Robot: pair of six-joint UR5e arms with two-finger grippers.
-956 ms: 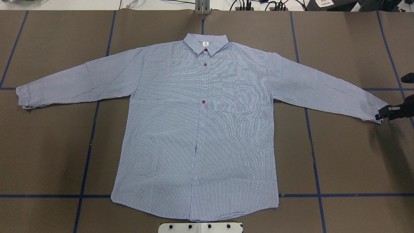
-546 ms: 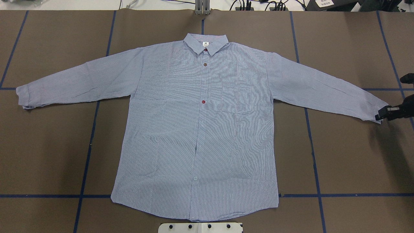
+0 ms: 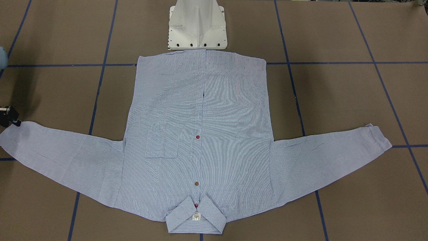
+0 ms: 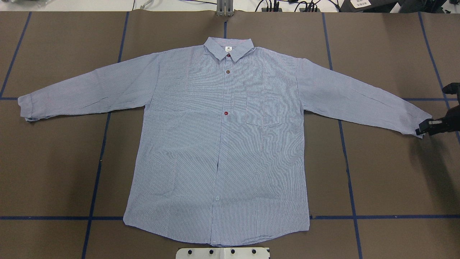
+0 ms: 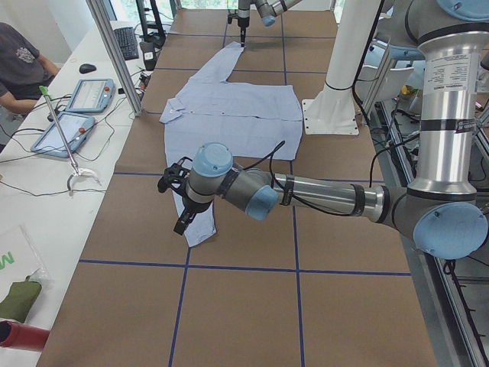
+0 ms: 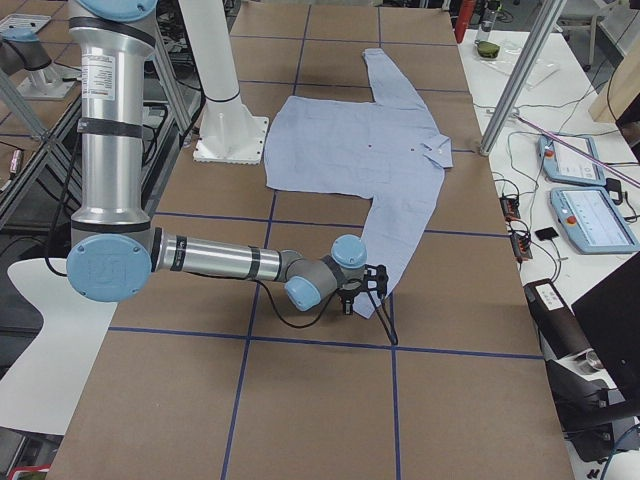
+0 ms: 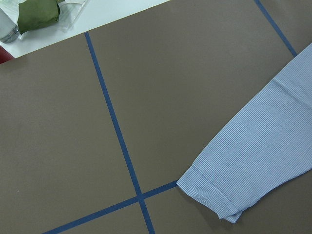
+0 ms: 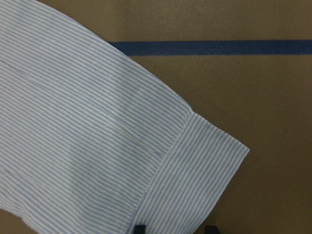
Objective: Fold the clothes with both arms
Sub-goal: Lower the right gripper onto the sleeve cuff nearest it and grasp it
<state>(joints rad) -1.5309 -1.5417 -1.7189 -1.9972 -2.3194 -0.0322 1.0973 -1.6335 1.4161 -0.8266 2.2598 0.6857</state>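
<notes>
- Clear plastic bag (image 7: 73, 7): lying on the white side surface past the robot's left, holding a green bundle (image 7: 36, 13).
- Left end effector (image 5: 182, 223): hanging over the left cuff (image 4: 26, 108). Its jaws are wide open.
- Shirt (image 4: 219, 144): lying flat and face up on the brown surface (image 4: 54, 172), buttoned. Both sleeves are spreading outward and the collar is pointing away from the robot's base.
- Chest pocket (image 4: 264, 109): lying flat.
- Right cuff (image 4: 417, 124): resting on the surface.
- Right end effector (image 4: 421, 130): sitting low at that cuff's tip. Its fingertips (image 8: 140, 228) are standing apart, with the cuff's edge lying between them.
</notes>
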